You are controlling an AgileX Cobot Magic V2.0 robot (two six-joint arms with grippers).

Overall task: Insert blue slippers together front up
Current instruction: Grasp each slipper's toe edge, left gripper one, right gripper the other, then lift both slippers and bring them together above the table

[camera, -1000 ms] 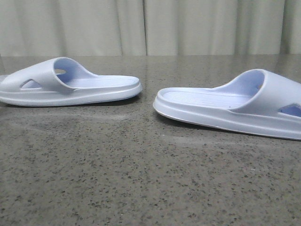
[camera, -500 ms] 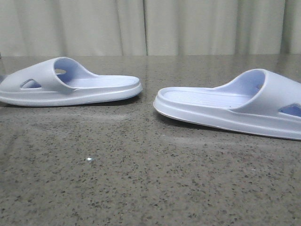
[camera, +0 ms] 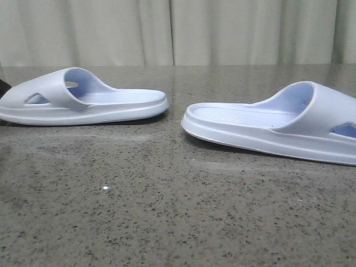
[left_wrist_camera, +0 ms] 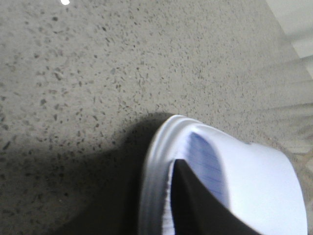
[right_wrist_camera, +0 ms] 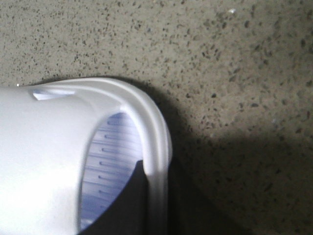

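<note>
Two pale lilac-blue slippers lie sole down on the speckled table, heels facing each other. The left slipper (camera: 83,100) has its strap at the far left. The right slipper (camera: 272,125) has its strap at the far right. In the left wrist view my left gripper (left_wrist_camera: 159,171) straddles the toe rim of the left slipper (left_wrist_camera: 254,181). One black finger (left_wrist_camera: 195,205) lies inside on the footbed; the outer finger is lost in shadow. My right gripper (right_wrist_camera: 156,169) grips the toe rim of the right slipper (right_wrist_camera: 44,147) the same way. Both slippers rest on the table.
The grey speckled table (camera: 178,211) stretches in front of the slippers. A pale curtain (camera: 178,28) hangs behind the table's far edge. A dark sliver of the left gripper (camera: 2,87) shows at the left edge of the front view.
A dark sliver of the left gripper has appeared at the left edge by the left slipper's toe. Both slippers stay where they were.
</note>
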